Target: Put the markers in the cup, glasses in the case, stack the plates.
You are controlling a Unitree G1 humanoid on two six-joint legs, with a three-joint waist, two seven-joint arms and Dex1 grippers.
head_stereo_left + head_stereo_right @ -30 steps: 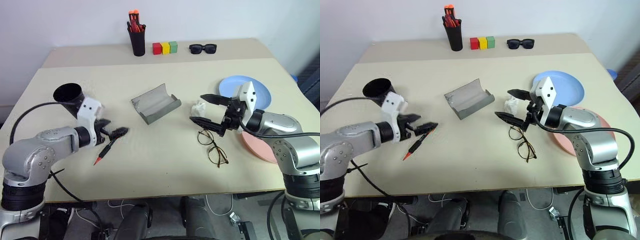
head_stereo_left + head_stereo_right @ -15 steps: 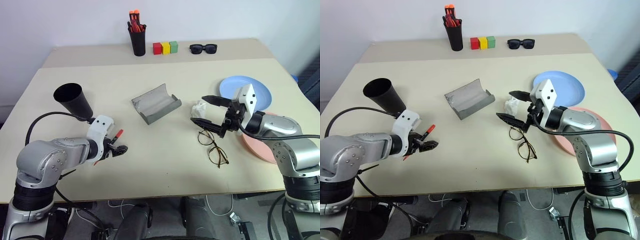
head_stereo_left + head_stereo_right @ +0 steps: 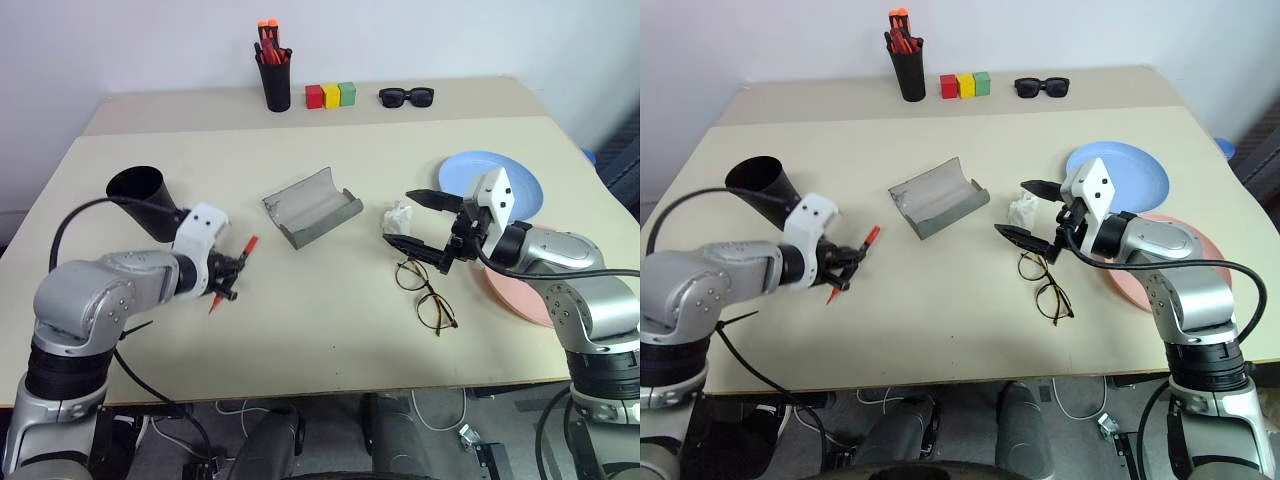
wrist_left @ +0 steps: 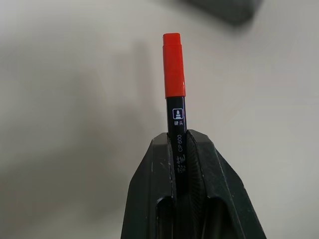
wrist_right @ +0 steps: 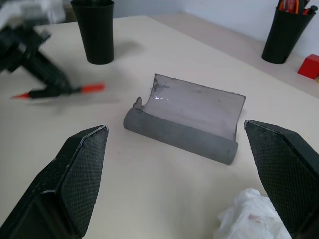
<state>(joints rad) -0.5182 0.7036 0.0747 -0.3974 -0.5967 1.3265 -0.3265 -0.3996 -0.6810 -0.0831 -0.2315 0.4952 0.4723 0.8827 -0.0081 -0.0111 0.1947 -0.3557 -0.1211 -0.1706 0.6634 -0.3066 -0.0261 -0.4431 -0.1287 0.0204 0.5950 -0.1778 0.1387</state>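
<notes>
My left gripper is shut on the black middle of a red marker, holding it tilted just above the table. The wide black cup stands close behind it to the left. The grey case lies open at the table's centre. The wire-frame glasses lie on the table below my right gripper, which hovers open and empty, facing the case. The light blue plate and the salmon pink plate lie at the right, partly hidden by my right arm.
A crumpled white tissue lies by the right gripper. Along the far edge stand a black pen holder with orange-red pens, three coloured blocks and black sunglasses.
My left gripper has shut on the red marker and lifted it off the table. The right arm has not moved.
</notes>
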